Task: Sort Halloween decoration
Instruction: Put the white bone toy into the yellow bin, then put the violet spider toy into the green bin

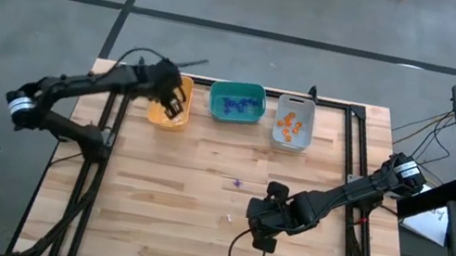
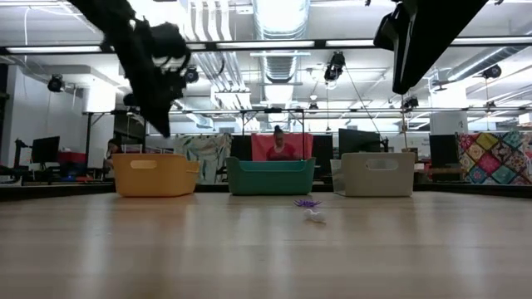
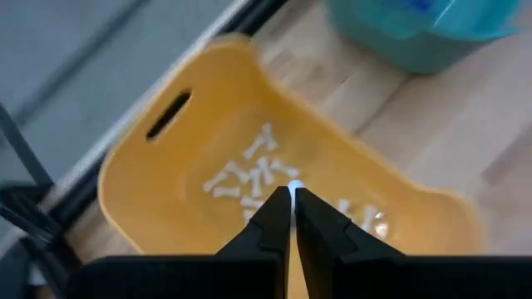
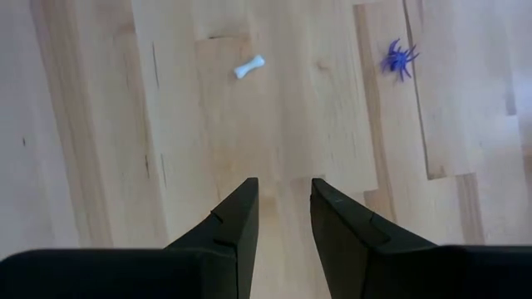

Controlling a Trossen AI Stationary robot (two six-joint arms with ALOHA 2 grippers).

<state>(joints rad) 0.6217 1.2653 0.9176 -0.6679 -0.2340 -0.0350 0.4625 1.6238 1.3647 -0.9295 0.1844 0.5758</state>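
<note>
Right claw (image 4: pixel 283 208) parted, white bone (image 4: pixel 248 66) ahead, untouched

The left arm reaches across the far left of the workspace, its wrist bent downward and the left gripper (image 3: pixel 291 203) raised, fingers pressed together with a white bone between them. The right arm stretches in from the right edge toward the middle, where the right gripper (image 4: pixel 284 203) hangs with fingers parted and empty.

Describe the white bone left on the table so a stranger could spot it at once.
Start at the teal bin in the back row and come forward onto the bare table. Two trinkets lie there: a purple spider, then nearer the front the bone, white and straight.
</note>
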